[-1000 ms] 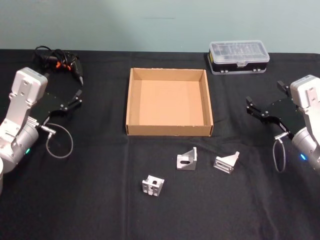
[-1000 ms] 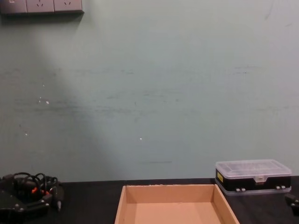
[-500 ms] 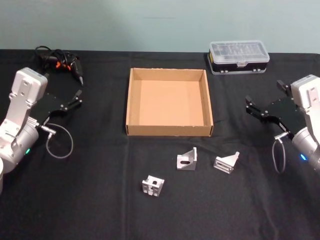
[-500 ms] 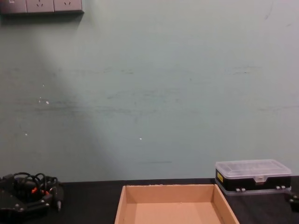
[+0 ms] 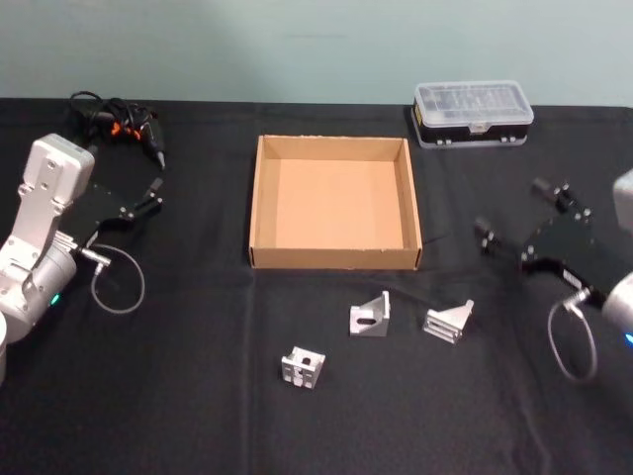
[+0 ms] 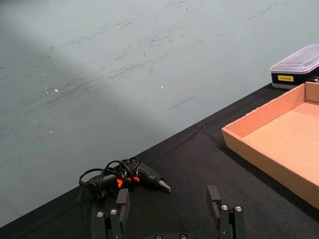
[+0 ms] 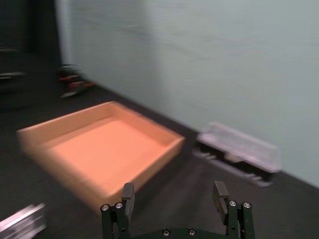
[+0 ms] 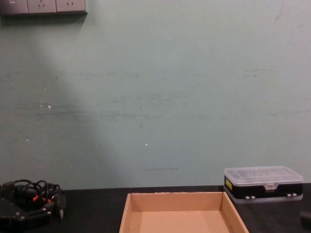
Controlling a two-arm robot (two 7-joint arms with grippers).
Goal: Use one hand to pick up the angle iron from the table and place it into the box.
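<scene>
Angle irons [image 5: 369, 317] [image 5: 448, 322] [image 5: 303, 367], three in all, lie on the worktop [image 5: 178, 396] at 6 o'clock from the one box [image 5: 334, 259]. Right claw [image 5: 511, 211] hangs released at their 3 o'clock. The left claw [image 5: 153, 195], also released, sits at the box's 9 o'clock.

Bare surface [image 5: 514, 396] between my right gripper [image 5: 512, 211] and the nearest angle iron [image 5: 448, 322], lane clear. Second angle iron [image 5: 370, 317] sits just beside it, third angle iron [image 5: 303, 367] farther left. Box [image 5: 334, 259] walls low, top open. Plastic case [image 5: 473, 112] stands behind, close by.
</scene>
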